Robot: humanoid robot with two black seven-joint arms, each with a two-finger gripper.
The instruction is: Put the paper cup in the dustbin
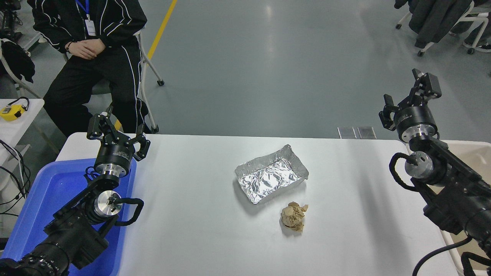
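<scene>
The paper cup is in view on the table. The beige dustbin (478, 152) stands off the table's right edge, mostly hidden behind my right arm. My right gripper (407, 94) is open and empty, raised above the table's far right corner, beside the dustbin's far left rim. My left gripper (117, 129) is open and empty, parked at the far left above the blue tub.
A crinkled silver foil tray (271, 174) lies mid-table with the crumpled brown paper cup (292, 216) just in front of it. A blue plastic tub (46, 199) sits at the left edge. A person sits at the far left, hands folded.
</scene>
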